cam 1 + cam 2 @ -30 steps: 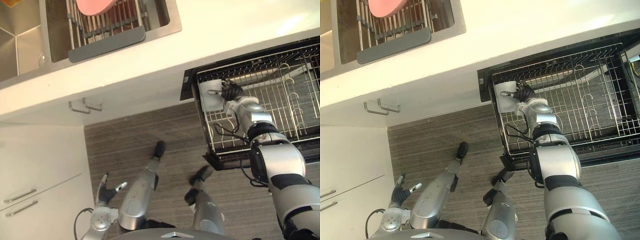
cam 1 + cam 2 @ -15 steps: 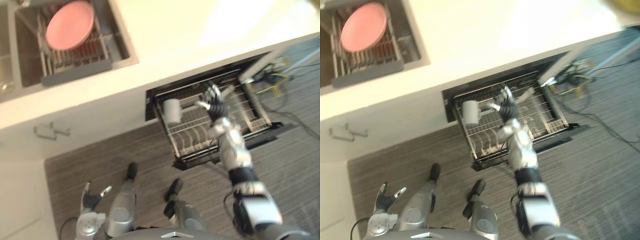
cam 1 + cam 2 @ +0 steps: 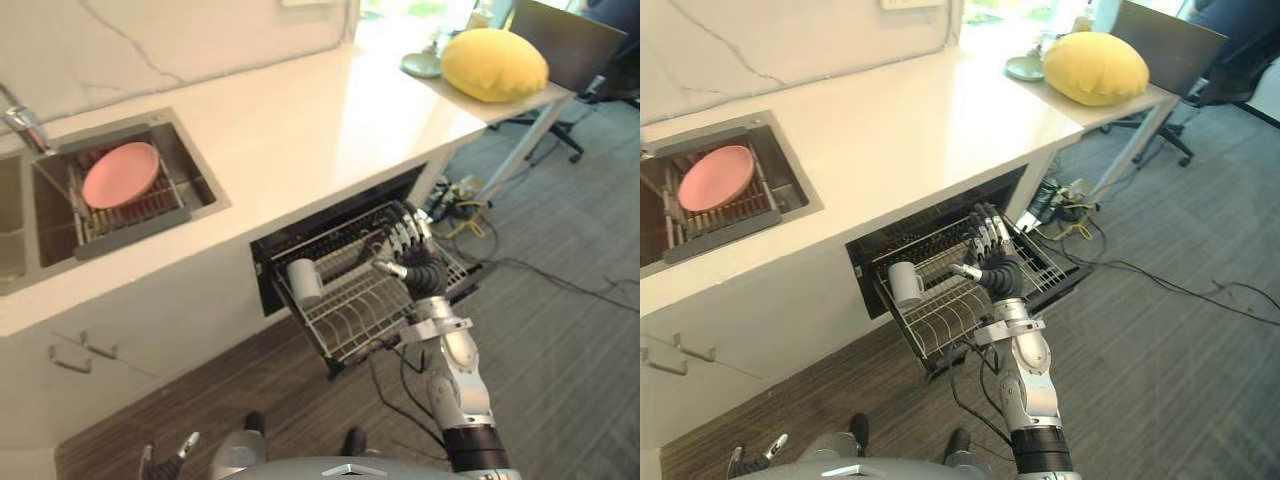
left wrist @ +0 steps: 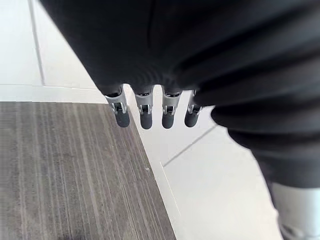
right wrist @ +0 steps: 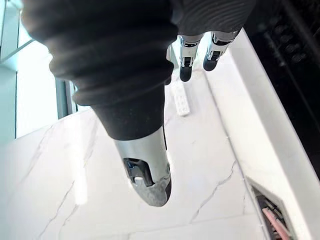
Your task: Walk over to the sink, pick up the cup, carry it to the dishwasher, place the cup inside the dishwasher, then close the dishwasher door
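Observation:
A pale grey cup (image 3: 303,280) lies on its side at the left end of the pulled-out wire rack (image 3: 352,318) of the dishwasher under the counter. My right hand (image 3: 414,264) is raised over the rack's right half, open, fingers straight and spread, a hand's width from the cup and holding nothing. Its wrist view shows the thumb (image 5: 148,175) and fingertips (image 5: 185,71) straight against the marble wall. My left hand (image 3: 165,466) hangs low at the lower left, open, with straight fingers (image 4: 145,111) above the wood floor.
A pink plate (image 3: 120,175) rests on a drying rack in the sink (image 3: 203,186) at the left. A yellow cushion (image 3: 495,63) lies on a table beyond the counter's right end. Cables (image 3: 468,214) trail on the floor right of the dishwasher. White cabinet fronts (image 3: 110,330) stand left of the dishwasher.
The camera has swung up and back, widening the scene. My right hand has let go of the cup, opened and lifted away to the right; the cup stays in the rack.

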You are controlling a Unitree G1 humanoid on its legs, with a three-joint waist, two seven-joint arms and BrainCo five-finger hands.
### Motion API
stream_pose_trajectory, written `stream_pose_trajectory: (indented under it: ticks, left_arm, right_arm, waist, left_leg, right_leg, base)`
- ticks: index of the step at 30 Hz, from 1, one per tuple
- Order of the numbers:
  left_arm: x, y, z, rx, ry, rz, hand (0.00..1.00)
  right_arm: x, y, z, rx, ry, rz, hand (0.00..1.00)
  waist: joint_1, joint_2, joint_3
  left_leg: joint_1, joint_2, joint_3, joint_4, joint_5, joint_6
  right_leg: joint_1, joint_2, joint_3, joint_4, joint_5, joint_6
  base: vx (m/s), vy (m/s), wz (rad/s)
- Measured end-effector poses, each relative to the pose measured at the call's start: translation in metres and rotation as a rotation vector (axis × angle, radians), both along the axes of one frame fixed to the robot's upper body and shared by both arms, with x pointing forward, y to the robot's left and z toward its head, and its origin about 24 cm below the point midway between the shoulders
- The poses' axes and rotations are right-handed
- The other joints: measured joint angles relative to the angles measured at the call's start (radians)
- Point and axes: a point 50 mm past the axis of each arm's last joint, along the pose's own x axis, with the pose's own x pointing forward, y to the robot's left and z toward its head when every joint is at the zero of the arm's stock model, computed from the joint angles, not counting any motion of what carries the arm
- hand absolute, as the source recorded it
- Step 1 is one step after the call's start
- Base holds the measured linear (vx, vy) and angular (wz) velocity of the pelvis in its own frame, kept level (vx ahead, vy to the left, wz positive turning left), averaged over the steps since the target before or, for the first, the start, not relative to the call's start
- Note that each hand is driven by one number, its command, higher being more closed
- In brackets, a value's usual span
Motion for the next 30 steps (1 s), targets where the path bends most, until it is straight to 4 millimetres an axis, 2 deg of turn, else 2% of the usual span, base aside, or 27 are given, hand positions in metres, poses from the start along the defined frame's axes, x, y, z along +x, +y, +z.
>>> stream_pose_trajectory:
  ticks: [2,3,4,5,6,7,8,9,10,11,13,14,15,16,18,19,20,21,22,23,24,26,27,28,30]
  left_arm:
    - [-0.004,0.002,0.0,0.019,0.012,0.033,0.0]
    - [-0.006,0.006,0.001,0.029,0.021,0.054,0.0]
    - [-0.009,0.009,0.001,0.032,0.027,0.085,0.0]
    - [-0.012,0.01,0.0,0.031,0.036,0.103,0.0]
    - [-0.019,0.012,-0.001,0.026,0.051,0.136,0.0]
    - [-0.026,0.011,-0.002,0.019,0.067,0.154,0.0]
    - [-0.034,0.009,-0.002,0.01,0.078,0.158,0.0]
    - [-0.045,0.008,-0.001,0.004,0.095,0.16,0.0]
    - [-0.056,0.005,-0.001,0.0,0.119,0.171,0.0]
    - [-0.062,0.002,-0.002,-0.007,0.135,0.178,0.0]
    - [-0.064,-0.004,-0.002,-0.016,0.139,0.178,0.0]
    - [-0.055,-0.006,-0.003,-0.018,0.122,0.157,0.0]
    - [-0.049,-0.007,-0.004,-0.021,0.109,0.142,0.0]
    - [-0.041,-0.009,-0.004,-0.023,0.094,0.097,0.0]
    - [-0.035,-0.014,-0.004,-0.028,0.088,0.027,0.0]
    - [-0.027,-0.014,-0.003,-0.029,0.068,-0.023,0.0]
    - [-0.022,-0.011,-0.002,-0.02,0.063,-0.088,0.0]
    - [-0.019,-0.009,-0.001,-0.014,0.063,-0.117,0.0]
    - [-0.013,-0.002,0.0,0.001,0.06,-0.143,0.0]
    - [-0.011,0.001,0.0,0.006,0.063,-0.152,0.0]
    - [-0.009,0.005,0.0,0.015,0.077,-0.164,0.0]
    - [-0.007,0.008,-0.001,0.013,0.099,-0.185,0.0]
    - [-0.003,0.008,-0.002,0.006,0.096,-0.196,0.0]
    - [-0.003,0.007,-0.002,0.001,0.095,-0.202,0.0]
    - [-0.004,0.007,-0.002,-0.002,0.099,-0.203,0.0]
  right_arm:
    - [0.002,0.0,0.002,0.004,0.0,-0.02,0.0]
    - [0.004,-0.002,0.004,0.001,-0.002,-0.047,0.0]
    - [0.008,-0.007,0.01,-0.024,-0.016,-0.077,0.0]
    - [0.009,-0.011,0.012,-0.036,-0.021,-0.089,0.0]
    - [0.011,-0.019,0.018,-0.057,-0.035,-0.119,0.0]
    - [0.013,-0.027,0.023,-0.068,-0.048,-0.145,0.0]
    - [0.013,-0.036,0.027,-0.061,-0.063,-0.173,0.0]
    - [0.013,-0.042,0.03,-0.041,-0.076,-0.198,0.0]
    - [0.014,-0.045,0.032,-0.006,-0.098,-0.215,0.0]
    - [0.013,-0.047,0.033,0.018,-0.113,-0.231,0.0]
    - [0.01,-0.05,0.031,0.078,-0.125,-0.257,0.0]
    - [0.009,-0.051,0.029,0.122,-0.12,-0.275,0.0]
    - [0.009,-0.052,0.028,0.139,-0.117,-0.284,0.0]
    - [0.008,-0.051,0.026,0.174,-0.108,-0.295,0.0]
    - [0.007,-0.048,0.026,0.203,-0.111,-0.303,0.0]
    - [0.003,-0.048,0.027,0.216,-0.119,-0.316,0.0]
    - [-0.006,-0.049,0.025,0.234,-0.118,-0.341,0.0]
    - [-0.012,-0.052,0.024,0.239,-0.118,-0.363,0.0]
    - [-0.024,-0.057,0.024,0.245,-0.127,-0.404,0.0]
    - [-0.028,-0.059,0.026,0.243,-0.132,-0.424,0.0]
    - [-0.032,-0.06,0.027,0.232,-0.131,-0.446,0.0]
    - [-0.035,-0.063,0.028,0.225,-0.129,-0.458,0.0]
    - [-0.034,-0.067,0.027,0.223,-0.121,-0.46,0.0]
    - [-0.034,-0.07,0.029,0.229,-0.124,-0.45,0.0]
    - [-0.036,-0.076,0.03,0.235,-0.135,-0.453,0.0]
  waist:
    - [0.006,0.003,0.0]
    - [0.006,0.005,0.0]
    - [0.004,0.018,-0.001]
    - [0.004,0.026,-0.007]
    - [-0.001,0.043,-0.014]
    - [-0.005,0.063,-0.018]
    - [-0.007,0.077,-0.016]
    - [-0.004,0.078,-0.016]
    - [-0.001,0.073,-0.015]
    - [-0.002,0.069,-0.014]
    - [-0.013,0.056,-0.01]
    - [-0.018,0.058,-0.011]
    - [-0.017,0.058,-0.009]
    - [-0.014,0.052,-0.006]
    - [-0.021,0.033,-0.005]
    - [-0.038,0.022,0.001]
    - [-0.068,0.012,0.0]
    - [-0.081,-0.004,0.001]
    - [-0.106,-0.02,0.0]
    - [-0.113,-0.03,0.007]
    - [-0.116,-0.052,0.015]
    - [-0.113,-0.068,0.019]
    - [-0.108,-0.065,0.022]
    - [-0.099,-0.059,0.026]
    - [-0.103,-0.054,0.026]
  left_leg:
    - [-0.001,-0.009,-0.017,-0.044,0.017,0.004]
    - [-0.001,0.018,0.089,-0.072,0.015,0.01]
    - [-0.012,0.06,0.227,-0.062,0.011,0.026]
    - [-0.021,0.079,0.288,-0.045,0.005,0.041]
    - [-0.033,0.11,0.391,0.004,-0.003,0.094]
    - [-0.04,0.131,0.436,0.034,0.01,0.127]
    - [-0.037,0.138,0.459,0.064,0.027,0.143]
    - [-0.032,0.124,0.447,0.076,0.021,0.124]
    - [-0.016,0.096,0.437,0.062,0.025,0.086]
    - [0.002,0.071,0.427,0.023,0.044,0.071]
    - [0.058,0.009,0.407,-0.138,0.127,0.067]
    - [0.069,-0.01,0.397,-0.206,0.165,0.071]
    - [0.066,-0.011,0.394,-0.206,0.166,0.07]
    - [0.067,-0.02,0.394,-0.206,0.166,0.07]
    - [0.069,-0.035,0.388,-0.206,0.165,0.072]
    - [0.06,-0.043,0.356,-0.206,0.16,0.08]
    - [0.043,-0.054,0.294,-0.205,0.159,0.083]
    - [0.034,-0.063,0.265,-0.205,0.159,0.084]
    - [0.029,-0.084,0.214,-0.205,0.163,0.093]
    - [0.027,-0.093,0.193,-0.206,0.171,0.107]
    - [0.028,-0.108,0.167,-0.204,0.173,0.112]
    - [0.031,-0.121,0.139,-0.2,0.174,0.117]
    - [0.041,-0.117,0.133,-0.2,0.173,0.118]
    - [0.056,-0.106,0.138,-0.2,0.175,0.113]
    - [0.07,-0.093,0.14,-0.205,0.169,0.109]
  right_leg:
    - [0.025,-0.013,-0.078,0.0,-0.008,0.006]
    - [0.041,-0.021,-0.144,-0.001,-0.01,0.009]
    - [0.064,-0.023,-0.217,-0.001,-0.009,0.009]
    - [0.074,-0.027,-0.253,-0.001,-0.008,0.009]
    - [0.102,-0.034,-0.321,0.0,-0.008,0.01]
    - [0.127,-0.036,-0.367,0.008,-0.009,0.011]
    - [0.151,-0.048,-0.403,0.028,-0.023,0.027]
    - [0.17,-0.075,-0.417,0.059,-0.053,0.055]
    - [0.186,-0.105,-0.42,0.083,-0.078,0.082]
    - [0.194,-0.118,-0.428,0.086,-0.08,0.084]
    - [0.196,-0.142,-0.449,0.097,-0.084,0.076]
    - [0.183,-0.151,-0.459,0.12,-0.094,0.073]
    - [0.175,-0.16,-0.458,0.141,-0.106,0.063]
    - [0.156,-0.183,-0.448,0.192,-0.134,0.028]
    - [0.125,-0.222,-0.413,0.271,-0.189,-0.035]
    - [0.093,-0.208,-0.309,0.307,-0.254,-0.111]
    - [0.055,-0.148,-0.137,0.313,-0.323,-0.187]
    - [0.041,-0.111,-0.055,0.31,-0.351,-0.212]
    - [0.028,-0.051,0.105,0.311,-0.382,-0.22]
    - [0.029,-0.027,0.165,0.312,-0.397,-0.209]
    - [0.033,0.003,0.26,0.309,-0.412,-0.179]
    - [0.055,0.015,0.286,0.285,-0.368,-0.129]
    - [0.062,0.016,0.286,0.294,-0.327,-0.069]
    - [0.063,0.027,0.304,0.308,-0.308,-0.065]
    - [0.07,0.038,0.311,0.312,-0.287,-0.059]
  base:
    - [0.02,-0.009,1.2]
    - [0.02,-0.016,1.58]
    - [0.03,0.006,1.64]
    - [0.07,0.057,1.74]
    - [0.06,0.098,1.57]
    - [0.07,0.146,1.68]
    - [0.04,0.128,1.27]
    - [0.08,0.201,0.93]
    - [0.06,0.163,0.6]
    - [0.06,0.186,0.5]
    - [-0.03,0.15,0.46]
    - [-0.08,0.122,0.33]
    - [-0.08,0.112,0.18]
    - [-0.05,0.1,0.02]
    - [-0.02,0.079,0.08]
    - [-0.07,0.011,0.7]
    - [-0.07,-0.003,1.0]
    - [-0.01,-0.055,1.48]
    - [0.07,-0.054,1.26]
    - [0.1,-0.077,1.25]
    - [0.1,-0.057,0.81]
    - [0.1,-0.042,0.54]
    - [0.07,-0.028,0.14]
    - [0.06,-0.026,0.0]
    - [0.03,-0.039,-0.16]
